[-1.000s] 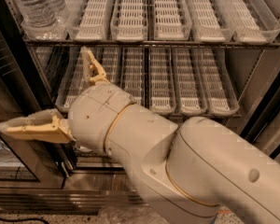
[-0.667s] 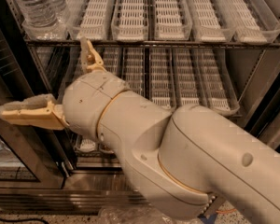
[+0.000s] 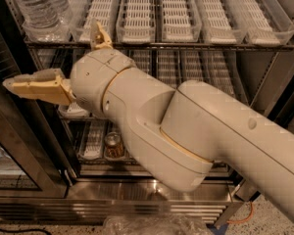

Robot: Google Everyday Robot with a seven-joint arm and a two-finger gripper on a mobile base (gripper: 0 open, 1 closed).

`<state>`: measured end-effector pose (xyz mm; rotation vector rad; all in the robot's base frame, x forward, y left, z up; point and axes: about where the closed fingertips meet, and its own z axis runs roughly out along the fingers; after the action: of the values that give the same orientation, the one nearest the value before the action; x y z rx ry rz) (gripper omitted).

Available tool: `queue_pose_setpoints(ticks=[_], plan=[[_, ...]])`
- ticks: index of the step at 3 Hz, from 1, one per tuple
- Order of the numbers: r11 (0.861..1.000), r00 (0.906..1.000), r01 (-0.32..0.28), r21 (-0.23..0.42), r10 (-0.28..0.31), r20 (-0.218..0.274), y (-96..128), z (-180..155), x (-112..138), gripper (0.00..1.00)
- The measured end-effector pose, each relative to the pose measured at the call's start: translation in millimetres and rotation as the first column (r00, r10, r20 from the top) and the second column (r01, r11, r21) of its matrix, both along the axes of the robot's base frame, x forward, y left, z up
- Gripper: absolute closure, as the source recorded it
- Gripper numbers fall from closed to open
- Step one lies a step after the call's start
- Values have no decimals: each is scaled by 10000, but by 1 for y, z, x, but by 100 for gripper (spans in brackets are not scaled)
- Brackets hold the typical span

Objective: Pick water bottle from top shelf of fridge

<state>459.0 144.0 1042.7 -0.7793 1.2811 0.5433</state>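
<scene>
The gripper [image 3: 54, 55], fingers [image 3: 36, 86] spread wide and empty, is hovering below the water bottle [image 3: 39, 6] (cropped, probably upright); rising, it is risking snagging the top shelf [image 3: 186, 45] wire.

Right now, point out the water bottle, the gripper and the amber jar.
water bottle [image 3: 39, 11]: camera view, ribbed body.
gripper [image 3: 51, 54]: camera view, gap between open fingers, just below the bottle.
amber jar [image 3: 113, 151]: camera view, glass body below its lid.

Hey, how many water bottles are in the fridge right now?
1. The water bottle stands at the left end of the top shelf. The gripper hangs open just below it. The arm may hide others lower down.
</scene>
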Motion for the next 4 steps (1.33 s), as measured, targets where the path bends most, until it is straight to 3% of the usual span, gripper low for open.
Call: queue_pose_setpoints(ticks=[2,4], plan=[[9995,9998,-180,271,179,41,5,11,2,0],[9982,9998,-172,582,179,-113,12,22,30,0]])
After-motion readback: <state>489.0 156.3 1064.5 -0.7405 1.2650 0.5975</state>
